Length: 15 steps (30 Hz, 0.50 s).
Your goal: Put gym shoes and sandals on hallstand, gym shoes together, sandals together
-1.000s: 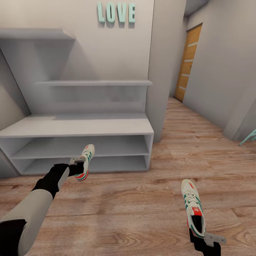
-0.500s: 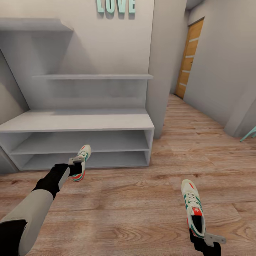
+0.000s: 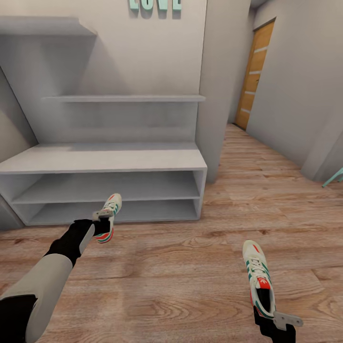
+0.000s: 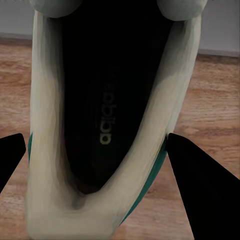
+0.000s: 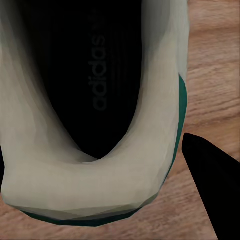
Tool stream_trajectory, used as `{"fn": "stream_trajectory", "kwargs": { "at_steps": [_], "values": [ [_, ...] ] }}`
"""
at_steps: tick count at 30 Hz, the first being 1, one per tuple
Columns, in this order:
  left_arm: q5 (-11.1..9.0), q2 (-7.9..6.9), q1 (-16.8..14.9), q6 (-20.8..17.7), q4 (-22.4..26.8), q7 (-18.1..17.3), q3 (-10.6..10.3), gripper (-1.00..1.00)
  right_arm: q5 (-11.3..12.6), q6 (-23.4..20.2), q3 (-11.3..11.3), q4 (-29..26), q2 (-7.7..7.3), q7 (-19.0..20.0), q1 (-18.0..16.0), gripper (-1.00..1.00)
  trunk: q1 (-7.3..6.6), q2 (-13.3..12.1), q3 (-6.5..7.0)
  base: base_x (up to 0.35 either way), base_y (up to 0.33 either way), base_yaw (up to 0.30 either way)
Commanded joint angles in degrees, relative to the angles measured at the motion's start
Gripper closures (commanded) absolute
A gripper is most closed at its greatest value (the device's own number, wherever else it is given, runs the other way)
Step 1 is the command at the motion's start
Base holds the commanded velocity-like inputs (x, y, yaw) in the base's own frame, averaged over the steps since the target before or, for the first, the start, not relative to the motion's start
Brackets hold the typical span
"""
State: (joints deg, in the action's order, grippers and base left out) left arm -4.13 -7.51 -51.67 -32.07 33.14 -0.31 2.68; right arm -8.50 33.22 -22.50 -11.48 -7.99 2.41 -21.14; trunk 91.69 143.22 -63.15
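Head view showed the left claw point(image 3: 101, 223) clamped on one gym shoe point(image 3: 109, 218) before the hallstand point(image 3: 105, 162); the right claw point(image 3: 275, 320) clutched the other gym shoe point(image 3: 259, 278) by its heel above the corridor floor point(image 3: 190, 276). Each wrist view showed dark fingers point(image 4: 200, 185) flanking a shoe's heel point(image 5: 90, 190).

pale grey walls point(image 3: 143, 52) with mint letters point(image 3: 155, 5) up top, a wood-plank floor point(image 3: 190, 267) running down the corridor, an orange-brown door point(image 3: 255, 71) at its far end.
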Motion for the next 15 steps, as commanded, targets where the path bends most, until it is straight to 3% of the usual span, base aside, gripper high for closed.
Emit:
{"fn": "stream_trajectory", "kwargs": {
  "at_steps": [1, 9, 15],
  "values": [
    [-0.42, 0.05, -0.01, -0.27, 0.1, -0.03, 0.14, 1.0, -0.46, 0.19, -0.48, 0.05, 0.04, 0.19, -0.04, 1.0, -0.01, 0.02, -0.05, 0.0, 0.0, 0.0],
    [-0.19, 0.42, 0.16, 1.72, 0.35, 0.43, -0.35, 1.0, -0.55, 0.2, -0.44, -0.02, 0.7, 0.32, -0.04, 1.0, -0.01, 0.02, -0.05, 0.0, 0.0, 0.0],
    [-0.01, 0.72, 0.32, 3.65, 0.57, 1.89, -0.26, 1.0, -0.55, 0.19, -0.44, -0.03, 0.2, 0.32, -0.04, 1.0, -0.01, 0.02, -0.05, 0.0, 0.0, 0.0]
  ]
}}
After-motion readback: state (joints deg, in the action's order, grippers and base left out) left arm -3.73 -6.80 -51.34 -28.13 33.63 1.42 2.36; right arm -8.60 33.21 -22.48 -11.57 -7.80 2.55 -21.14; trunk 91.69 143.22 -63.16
